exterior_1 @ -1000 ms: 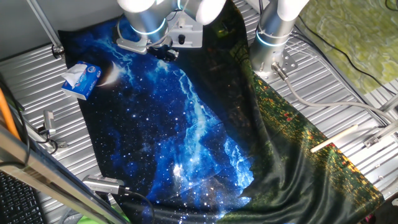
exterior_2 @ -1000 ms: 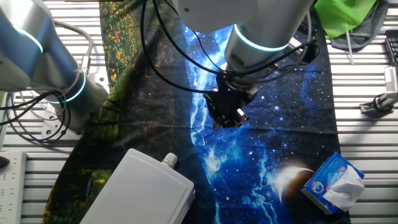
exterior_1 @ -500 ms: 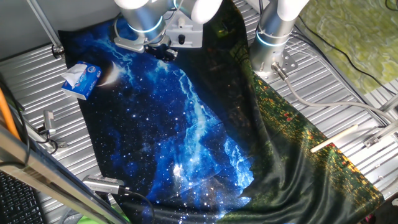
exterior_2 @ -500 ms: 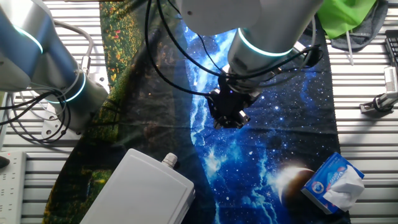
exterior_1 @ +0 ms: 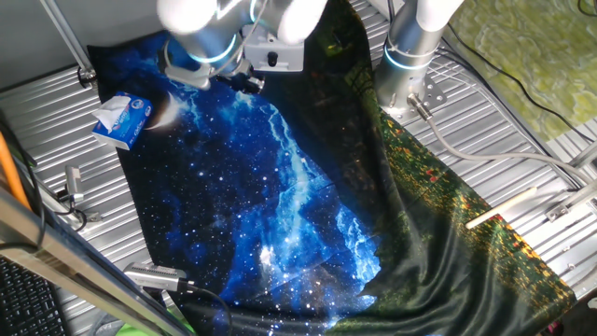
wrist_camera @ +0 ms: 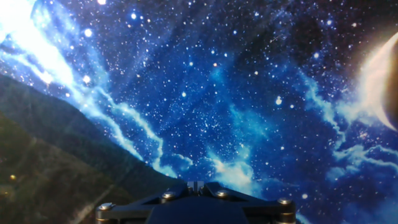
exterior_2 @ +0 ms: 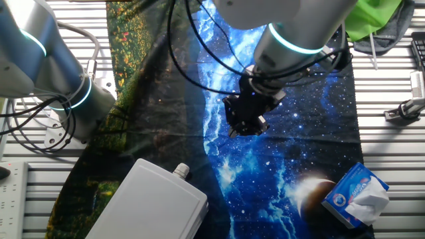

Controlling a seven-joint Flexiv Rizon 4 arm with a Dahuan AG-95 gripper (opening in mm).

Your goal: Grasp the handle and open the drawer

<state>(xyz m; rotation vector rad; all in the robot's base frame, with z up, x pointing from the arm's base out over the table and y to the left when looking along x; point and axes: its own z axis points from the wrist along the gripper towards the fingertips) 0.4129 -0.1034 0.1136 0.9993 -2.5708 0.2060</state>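
Observation:
The drawer (exterior_2: 149,206) is a white boxy unit at the near left edge of the starry cloth. Its handle (exterior_2: 180,170) is a small round knob on the face towards the cloth. In one fixed view the drawer (exterior_1: 283,54) sits at the back, partly hidden by the arm, and the handle (exterior_1: 271,59) shows as a dark dot. My gripper (exterior_2: 244,129) hangs over the blue cloth, well apart from the handle. In the hand view my gripper (wrist_camera: 196,185) has its fingertips pressed together and holds nothing. Only cloth shows ahead of it.
A blue-and-white tissue box (exterior_2: 356,194) lies on the cloth's corner, also in one fixed view (exterior_1: 121,119). A second arm's base (exterior_2: 73,93) stands beside the cloth. Clamps and cables (exterior_2: 405,109) lie on the ribbed metal table.
The arm has swung sideways, away from the drawer side, but the gripper's fingertips have stayed in place. The gripper stays shut and the drawer has not moved.

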